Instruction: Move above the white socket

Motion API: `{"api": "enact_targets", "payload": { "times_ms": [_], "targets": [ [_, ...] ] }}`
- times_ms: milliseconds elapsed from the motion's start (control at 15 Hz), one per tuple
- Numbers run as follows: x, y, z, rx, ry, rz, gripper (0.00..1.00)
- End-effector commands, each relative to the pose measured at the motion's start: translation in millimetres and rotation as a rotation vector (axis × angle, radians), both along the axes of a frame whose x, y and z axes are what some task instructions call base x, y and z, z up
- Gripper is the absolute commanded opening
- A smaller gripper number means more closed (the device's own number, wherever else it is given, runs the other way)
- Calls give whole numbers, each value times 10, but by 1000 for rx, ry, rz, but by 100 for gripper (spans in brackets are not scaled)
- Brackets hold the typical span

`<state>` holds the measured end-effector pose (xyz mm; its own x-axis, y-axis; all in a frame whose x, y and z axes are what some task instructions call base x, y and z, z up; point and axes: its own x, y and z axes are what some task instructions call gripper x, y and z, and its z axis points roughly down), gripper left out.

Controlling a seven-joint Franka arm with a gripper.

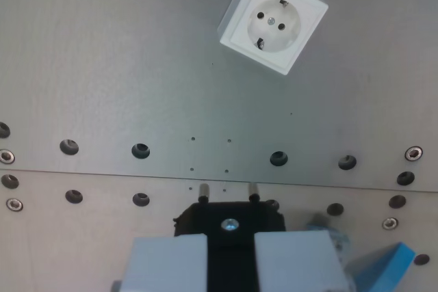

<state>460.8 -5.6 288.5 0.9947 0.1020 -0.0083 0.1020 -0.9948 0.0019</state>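
Wrist cam looked straight down on a grey metal plate [102,52] with rows of bolt holes. White socket [273,20] sat in the upper part of the frame, toward the wrist view's right, rotated at an angle, flat on the plate, nothing touching it.

Gripper [230,251] was at the bottom centre. Two light blue-grey fingers [168,261] closed on a black plug [229,220], its two metal pins [202,189] sticking out toward the socket. The jaws were as far apart as the plug body is wide, with only a narrow black strip showing between the pads. Held firm, from the look of it.

Progress, my read: not there yet. Plug pins were well apart from the socket, with a row of holes and a seam between plates lying between them. The socket was off-centre to the wrist view's right of the gripper line, so what's left looked like a travel forward plus a sideways shift, probably also some rotation to match the socket's tilt. Height above the plate I couldn't judge.

Containers: none in view. The socket's recess was empty, with two pin holes, a centre screw and earth clips visible. A blue part [387,264] sat at the bottom right corner; I couldn't tell what it was.
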Motion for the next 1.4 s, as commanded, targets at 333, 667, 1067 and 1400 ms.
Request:
{"api": "enact_targets", "payload": {
  "times_ms": [333,667,1067,1400],
  "targets": [
    [32,-55,-178,-1,-47,-109,0],
    [40,-90,-328,-1,-67,-170,0],
    [40,-140,-557,6,-90,-250,0],
    [49,-183,-738,15,-83,-319,0]
  ]
}}
